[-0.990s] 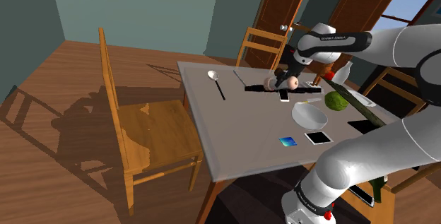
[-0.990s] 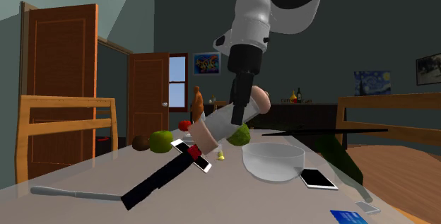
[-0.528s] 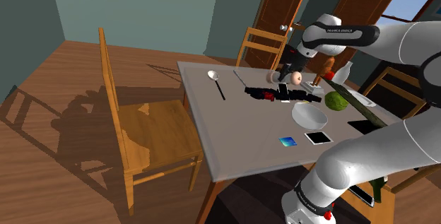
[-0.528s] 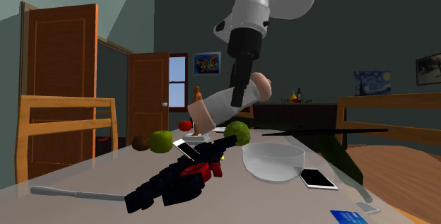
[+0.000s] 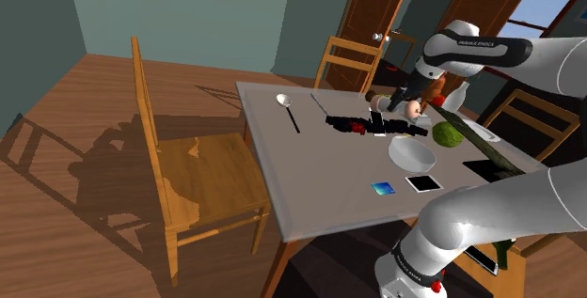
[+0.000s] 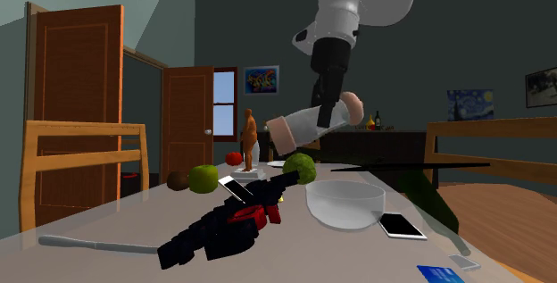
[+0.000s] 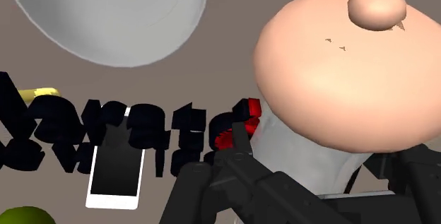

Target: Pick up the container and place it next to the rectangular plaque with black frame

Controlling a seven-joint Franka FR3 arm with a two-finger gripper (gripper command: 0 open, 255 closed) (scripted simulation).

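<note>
The container [image 5: 410,109] is a pale cylinder with a peach lid and base. It hangs tilted above the table, my gripper [image 5: 404,100] shut on its body. In the second exterior view the container [image 6: 308,128] is well above the green fruit, with the gripper [image 6: 328,117] clasping it from above. From the wrist, the peach lid [image 7: 350,74] looms large and the gripper [image 7: 318,187] clamps the grey body. A flat black rectangle with a white frame [image 5: 424,183] lies near the table's front edge, also seen beside the bowl [image 6: 400,226].
Below the container lie a black and red toy-like object [image 5: 362,125], a phone [image 7: 116,160], a white bowl [image 5: 412,153] and a green fruit [image 5: 448,134]. A spoon [image 5: 287,108] and a blue card [image 5: 382,189] also lie on the table. A wooden chair [image 5: 188,169] stands at its left.
The gripper has lifted the container off the table and carried it toward the shoulder view's right. The black object beneath it shifted and now lies still.
</note>
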